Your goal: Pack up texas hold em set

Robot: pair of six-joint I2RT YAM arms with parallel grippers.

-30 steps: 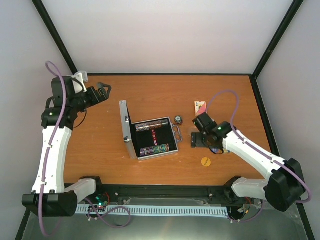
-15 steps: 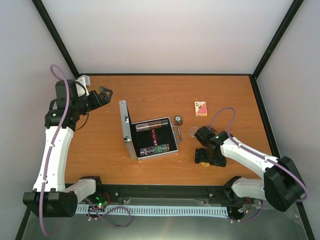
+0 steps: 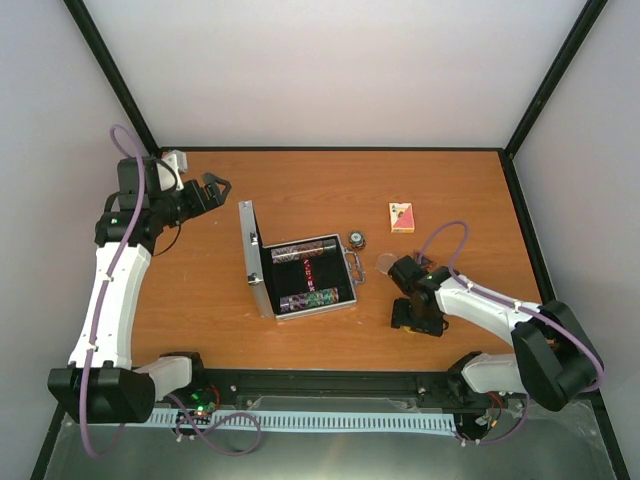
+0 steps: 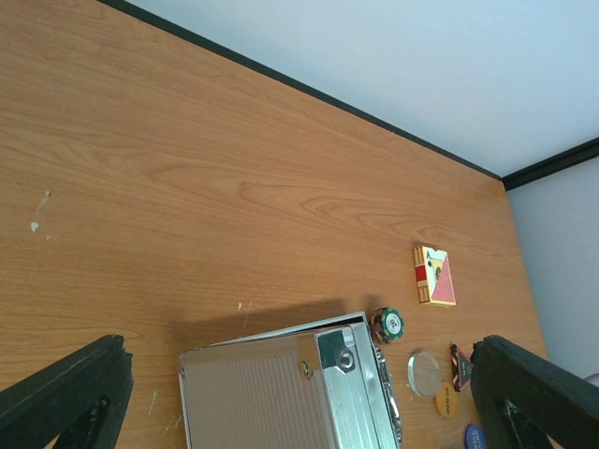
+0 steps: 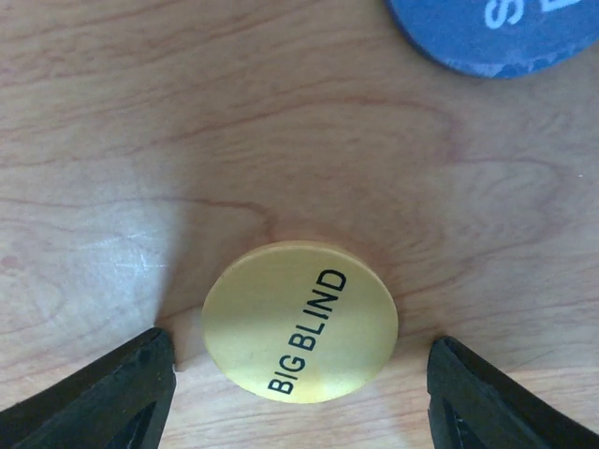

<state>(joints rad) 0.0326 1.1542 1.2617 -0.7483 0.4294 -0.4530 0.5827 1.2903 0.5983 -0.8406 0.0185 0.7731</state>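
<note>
- White left arm (image 3: 110, 290) stands tall from its base at the near left edge. It runs up the left side of the bench (image 3: 200, 320) and bends at the wrist to point right, toward the case.
- Left jaws are spread as wide as they go, above the far left part of the bench, holding and touching nothing.
- 1 silver case (image 3: 300, 272) lies open left of the bench's middle, with its lid (image 3: 250, 255) upright on the left side and rows of chips in the black lining.
- 1 short stack of chips, green on top, sits just beyond the case's handle.
- 1 red card deck (image 3: 401, 216) lies further right, apart.
- 1 clear round button (image 3: 385, 263) lies beside the right wrist.
- 1 yellow button (image 5: 299, 321) marked BIG BLIND lies flat, with 1 blue button (image 5: 505, 33) near it.
- Right arm (image 3: 500, 310) is folded low, its wrist tipped down at the bench.
- Right jaws are partly open, with 1 finger (image 5: 103, 393) on each side of the yellow button and bare wood showing at both sides. They grip nothing.
</note>
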